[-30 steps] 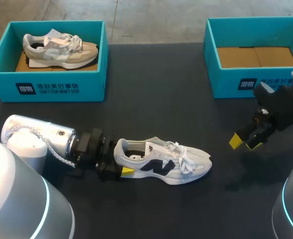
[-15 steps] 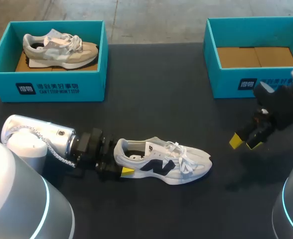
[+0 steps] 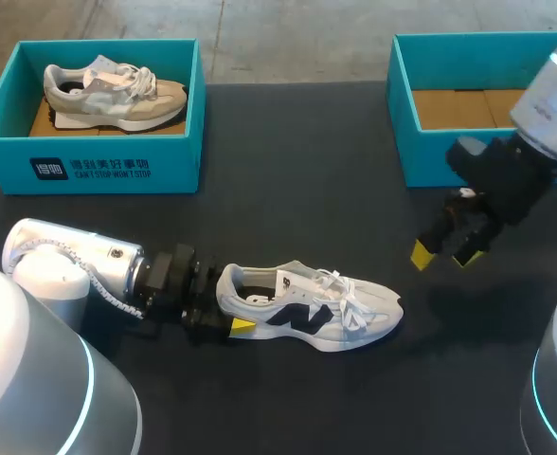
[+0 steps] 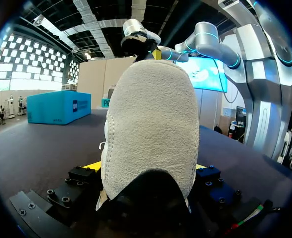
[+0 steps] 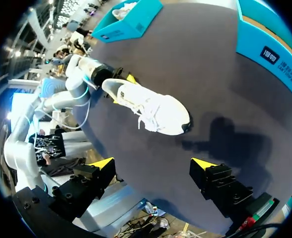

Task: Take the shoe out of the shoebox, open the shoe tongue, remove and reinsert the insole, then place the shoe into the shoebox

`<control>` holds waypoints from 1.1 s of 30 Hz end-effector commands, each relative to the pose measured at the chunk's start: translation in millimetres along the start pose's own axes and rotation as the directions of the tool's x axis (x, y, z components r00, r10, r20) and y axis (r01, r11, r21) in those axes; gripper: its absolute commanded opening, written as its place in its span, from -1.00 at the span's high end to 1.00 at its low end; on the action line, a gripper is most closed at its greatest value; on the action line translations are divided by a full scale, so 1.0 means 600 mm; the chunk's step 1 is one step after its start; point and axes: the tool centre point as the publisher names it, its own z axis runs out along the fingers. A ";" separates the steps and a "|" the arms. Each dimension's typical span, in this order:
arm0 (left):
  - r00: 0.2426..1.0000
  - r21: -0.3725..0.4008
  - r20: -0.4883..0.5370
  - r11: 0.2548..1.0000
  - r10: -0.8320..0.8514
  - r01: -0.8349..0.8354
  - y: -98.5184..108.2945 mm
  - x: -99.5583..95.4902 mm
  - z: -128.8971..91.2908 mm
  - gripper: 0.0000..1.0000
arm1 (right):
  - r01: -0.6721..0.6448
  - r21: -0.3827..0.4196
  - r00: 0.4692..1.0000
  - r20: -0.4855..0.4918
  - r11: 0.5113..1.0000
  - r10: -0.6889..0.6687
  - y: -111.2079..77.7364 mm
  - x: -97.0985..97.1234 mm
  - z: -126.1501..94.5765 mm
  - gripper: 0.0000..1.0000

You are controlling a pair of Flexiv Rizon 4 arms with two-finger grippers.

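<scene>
A white shoe with a dark side logo (image 3: 307, 308) lies on its sole on the dark table, toe pointing right. My left gripper (image 3: 229, 303) is at its heel with a finger on each side, shut on it. In the left wrist view the grey suede heel of the shoe (image 4: 151, 124) fills the space between the fingers of the left gripper (image 4: 146, 168). My right gripper (image 3: 442, 256) hangs open and empty above the table, up and to the right of the toe. From the right wrist view, the shoe (image 5: 151, 109) lies ahead of the right gripper (image 5: 152, 163).
A teal shoebox (image 3: 89, 156) at the back left holds a beige shoe (image 3: 113, 90). A second teal shoebox (image 3: 449, 156) at the back right shows only its cardboard floor, just behind my right gripper.
My right arm has moved left and toward the back, nearer the shoe's toe and the right shoebox. The left arm and the shoe have not moved.
</scene>
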 end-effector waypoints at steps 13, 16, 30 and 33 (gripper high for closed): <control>1.000 0.000 -0.002 1.000 -0.001 0.001 0.002 0.000 -0.002 1.00 | -0.158 0.005 0.968 0.197 0.987 0.154 0.076 0.068 0.056 -1.00; 1.000 0.000 -0.002 1.000 -0.001 0.001 0.002 0.000 -0.002 1.00 | -0.200 0.000 0.959 0.204 0.980 0.195 0.080 0.077 0.061 -1.00; 1.000 0.000 -0.002 1.000 -0.001 0.001 0.002 0.000 -0.002 1.00 | -0.200 0.000 0.959 0.204 0.980 0.195 0.080 0.077 0.061 -1.00; 1.000 0.000 -0.002 1.000 -0.001 0.001 0.002 0.000 -0.002 1.00 | -0.240 0.045 0.918 0.335 0.970 0.211 0.096 0.106 0.054 -1.00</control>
